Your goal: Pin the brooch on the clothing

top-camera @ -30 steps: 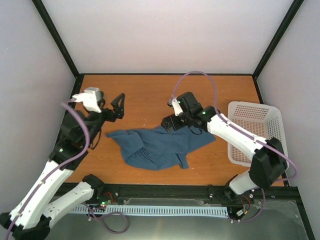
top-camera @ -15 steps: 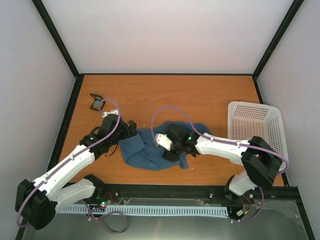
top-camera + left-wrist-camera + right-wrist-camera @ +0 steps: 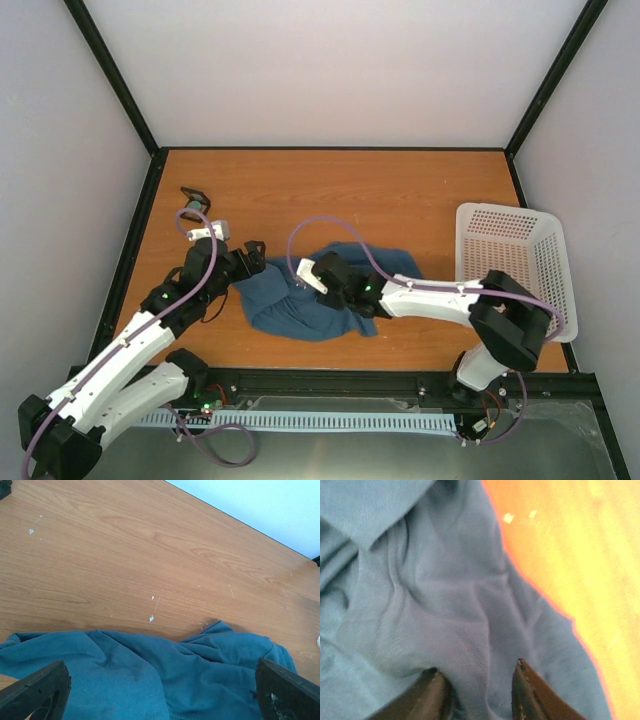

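Observation:
The clothing [image 3: 300,300] is a dark teal T-shirt lying crumpled on the wooden table. My right gripper [image 3: 326,283] presses down on its middle. In the right wrist view its fingers [image 3: 434,692] stand partly closed, with a raised fold of the clothing [image 3: 475,670] between them and a gap still showing. My left gripper [image 3: 252,260] hovers at the shirt's left edge. It is wide open, and only the flat clothing [image 3: 150,680] lies between its fingertips [image 3: 37,690]. The tiny pale brooch [image 3: 190,209] sits in a small black holder [image 3: 196,194] at the far left, apart from both grippers.
A white mesh basket [image 3: 512,262] stands at the right edge of the table. Black frame posts rise at the back corners. Small white flecks [image 3: 151,618] lie on the wood beyond the shirt.
My left gripper swung from near the black holder down to the shirt's left edge. My right gripper moved from the shirt's upper edge onto its middle, and its jaws narrowed around a fold.

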